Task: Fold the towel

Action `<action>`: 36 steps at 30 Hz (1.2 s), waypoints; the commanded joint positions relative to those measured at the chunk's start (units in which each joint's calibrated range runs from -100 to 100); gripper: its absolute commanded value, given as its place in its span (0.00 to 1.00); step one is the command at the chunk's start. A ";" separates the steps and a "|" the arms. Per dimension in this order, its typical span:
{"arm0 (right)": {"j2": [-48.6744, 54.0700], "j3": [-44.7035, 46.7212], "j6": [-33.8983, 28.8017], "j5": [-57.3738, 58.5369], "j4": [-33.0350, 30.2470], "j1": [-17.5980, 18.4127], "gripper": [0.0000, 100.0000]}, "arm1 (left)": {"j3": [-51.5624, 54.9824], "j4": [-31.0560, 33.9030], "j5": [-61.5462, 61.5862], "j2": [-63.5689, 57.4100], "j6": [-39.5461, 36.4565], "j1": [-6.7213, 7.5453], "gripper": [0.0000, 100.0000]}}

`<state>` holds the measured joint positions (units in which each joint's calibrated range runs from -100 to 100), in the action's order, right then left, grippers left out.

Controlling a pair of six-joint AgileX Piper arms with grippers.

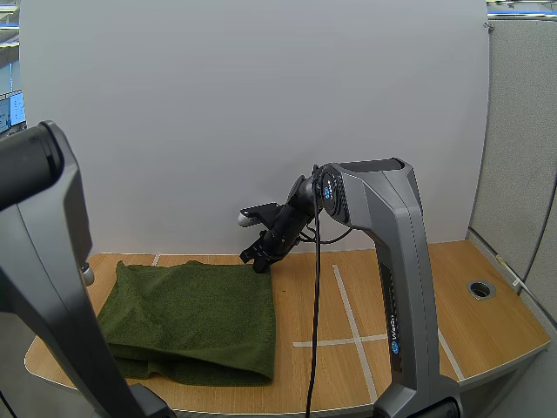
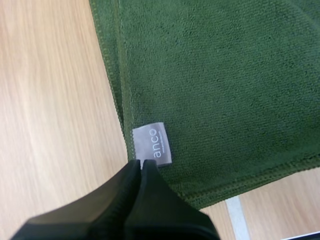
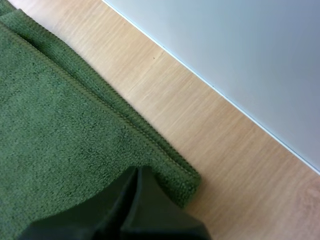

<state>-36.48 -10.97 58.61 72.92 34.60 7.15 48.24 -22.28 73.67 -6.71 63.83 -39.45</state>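
Fingers pressed flat together, gripping the towel, on both: left gripper (image 2: pixel 141 165) at green towel (image 2: pixel 220 90), beside its grey label (image 2: pixel 152 144), lettering only partly legible; right gripper (image 3: pixel 137 171) over the towel's far corner.

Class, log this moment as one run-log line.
towel: folded, on table | left gripper: shut, tips by label | right gripper: shut, tips at towel's far corner

Towel (image 1: pixel 191 318): green cloth with a short, soft nap, matt; the hem is stitched and ribbed.
Label (image 2: pixel 152 144): grey woven tag with a faint satin sheen and white print.
Table (image 1: pixel 487 335): pale wood grain, smooth, slightly glossy.
White lines (image 1: pixel 348 305): flat and matt on the wood.
Left gripper (image 2: pixel 140 166): black plastic, matt, smooth.
Right gripper (image 3: pixel 137 172): the same matt black plastic.
Right arm (image 1: pixel 396 252): grey casing, smooth, with a soft sheen.
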 commanded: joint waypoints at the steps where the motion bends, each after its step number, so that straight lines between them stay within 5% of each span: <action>1: -0.40 0.41 -0.25 3.60 -1.94 -0.03 0.00 | 0.17 -1.18 -0.26 0.22 0.80 -0.29 0.00; 14: -0.40 0.41 -0.25 3.97 -1.94 -0.03 0.00 | 5.08 -2.08 -9.36 0.31 4.06 -0.29 0.02; 17: -0.40 0.41 -0.25 4.14 -1.94 -0.03 0.00 | 5.08 -2.50 -9.17 0.31 4.06 -0.29 0.15; 24: -0.40 0.41 -0.25 4.31 -1.94 -0.03 0.00 | 5.08 -2.85 -6.59 0.05 4.06 -0.29 0.73; 36: 3.35 0.41 -0.88 5.04 -1.84 -0.03 0.00 | -2.23 -11.43 5.00 -5.27 4.70 -0.29 0.75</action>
<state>-35.28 -10.82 58.11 75.59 33.57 7.15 48.45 -30.23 73.01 -11.03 67.93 -39.69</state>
